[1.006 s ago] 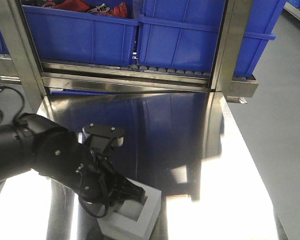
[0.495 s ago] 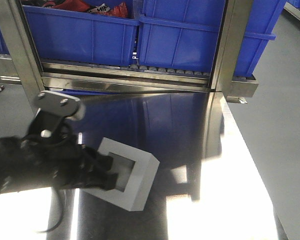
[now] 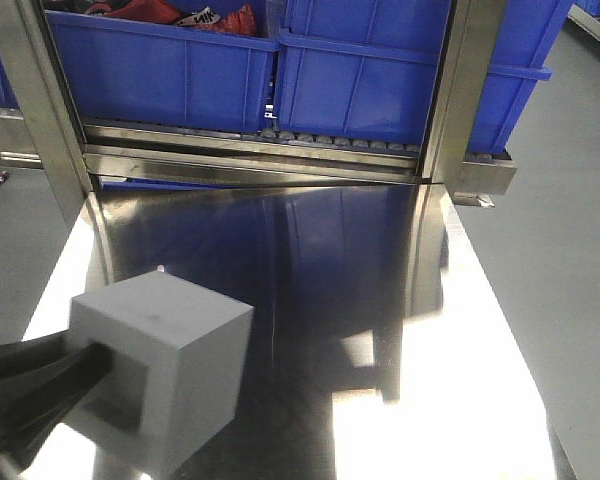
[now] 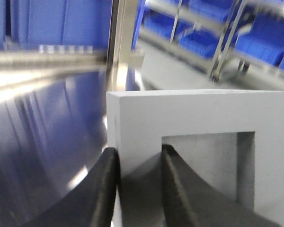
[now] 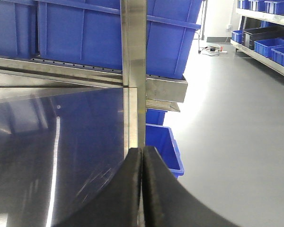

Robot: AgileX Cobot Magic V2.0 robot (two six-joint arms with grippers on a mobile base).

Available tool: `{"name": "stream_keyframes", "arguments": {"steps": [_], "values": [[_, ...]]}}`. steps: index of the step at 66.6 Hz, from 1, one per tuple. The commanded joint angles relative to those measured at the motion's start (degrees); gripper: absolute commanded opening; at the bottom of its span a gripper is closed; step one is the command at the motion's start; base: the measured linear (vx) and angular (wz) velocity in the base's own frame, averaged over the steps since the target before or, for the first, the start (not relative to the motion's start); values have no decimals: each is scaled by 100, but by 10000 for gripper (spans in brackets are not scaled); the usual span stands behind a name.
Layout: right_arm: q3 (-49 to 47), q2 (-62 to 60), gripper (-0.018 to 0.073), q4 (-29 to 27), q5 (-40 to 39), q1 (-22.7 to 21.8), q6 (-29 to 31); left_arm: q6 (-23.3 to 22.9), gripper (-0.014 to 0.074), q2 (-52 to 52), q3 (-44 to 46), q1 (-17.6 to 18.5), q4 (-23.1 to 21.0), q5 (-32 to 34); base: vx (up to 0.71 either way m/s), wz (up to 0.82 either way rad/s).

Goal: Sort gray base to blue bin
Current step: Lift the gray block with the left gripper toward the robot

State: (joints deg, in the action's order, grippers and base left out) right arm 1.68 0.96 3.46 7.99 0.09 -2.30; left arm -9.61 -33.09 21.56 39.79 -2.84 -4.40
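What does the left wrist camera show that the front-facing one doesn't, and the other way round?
The left wrist view shows the gray base straight on from its recessed side, with the left end effector pinching one wall, one finger inside the recess. Only the front-facing view shows its closed faces, the full width of the steel table and the roller rail behind. Both show the gray base, the steel table and blue crates.

The gray base (image 3: 155, 370) is plain matte light gray, with no pattern. The fingers (image 4: 106, 189) are black. The blue bin (image 3: 370, 90) is bright blue. The surface (image 3: 380, 300) is silvery and mirrors blue streaks. The floor (image 5: 227, 118) is pale gray.
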Motion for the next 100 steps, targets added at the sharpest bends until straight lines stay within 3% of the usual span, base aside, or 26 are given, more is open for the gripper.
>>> {"name": "stream_keyframes", "arguments": {"steps": [1, 14, 100], "values": [[97, 57, -9, 37, -452, 12, 40, 70, -6, 526, -71, 37, -27, 779, 0, 0], [97, 57, -9, 37, -452, 12, 40, 70, -6, 1016, -279, 37, 21, 862, 0, 0], [97, 57, -9, 37, -452, 12, 40, 49, -6, 1001, -279, 37, 107, 813, 0, 0]]}}
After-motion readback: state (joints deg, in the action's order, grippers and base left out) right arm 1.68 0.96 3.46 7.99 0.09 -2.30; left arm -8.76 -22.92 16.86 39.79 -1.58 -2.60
